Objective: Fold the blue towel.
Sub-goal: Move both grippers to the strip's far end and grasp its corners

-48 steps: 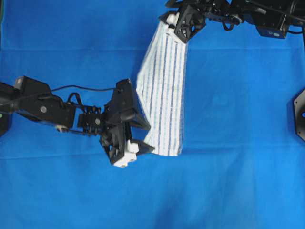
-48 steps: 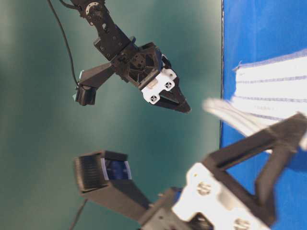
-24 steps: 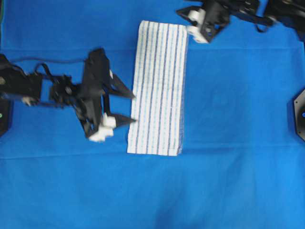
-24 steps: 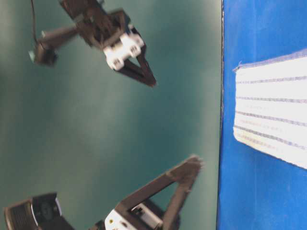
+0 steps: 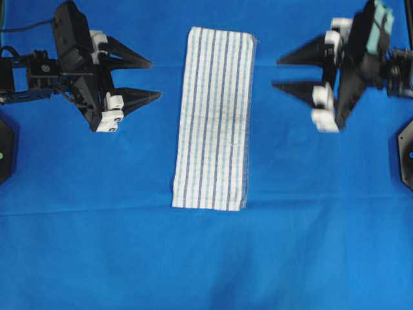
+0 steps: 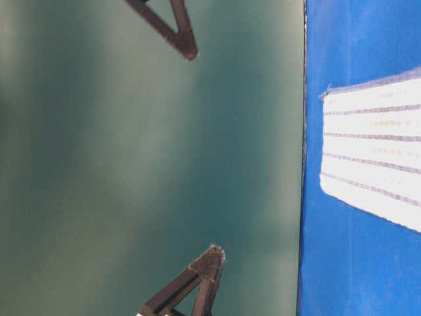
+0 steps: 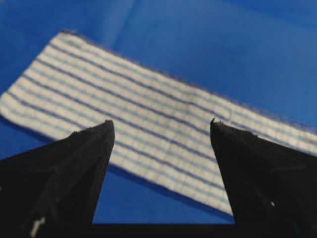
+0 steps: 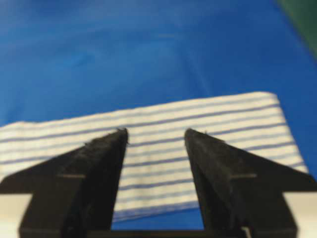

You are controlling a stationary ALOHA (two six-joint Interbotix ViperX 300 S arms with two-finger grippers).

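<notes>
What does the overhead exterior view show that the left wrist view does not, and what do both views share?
Only the overhead view shows the right gripper, open and empty to the right of the towel, the left gripper's white blocks and arm, and the whole folded strip from end to end. Only the left wrist view shows the fine checked weave up close and a crease in the blue sheet beyond the towel. Both show the blue-striped towel lying flat as a long strip on the sheet, and the left gripper open, holding nothing, clear of the towel.
</notes>
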